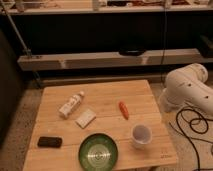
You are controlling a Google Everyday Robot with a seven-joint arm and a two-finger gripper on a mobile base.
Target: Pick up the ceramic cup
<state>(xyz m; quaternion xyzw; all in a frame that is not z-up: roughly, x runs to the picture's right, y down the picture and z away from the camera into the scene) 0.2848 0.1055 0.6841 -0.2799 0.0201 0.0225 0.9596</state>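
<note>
Ceramic cup (pixel 141 134) left of arm (pixel 187 90), hand unseen

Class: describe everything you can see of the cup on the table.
The cup is small, round, white and ceramic-looking, with a pale lilac-tinted inside that looks empty. It stands upright, mouth up, near the front right corner of the wooden table, just right of the green plate and apart from it. No handle shows. Only the table touches it. The tool is out of view; only the white arm shows, right of the table.
</note>
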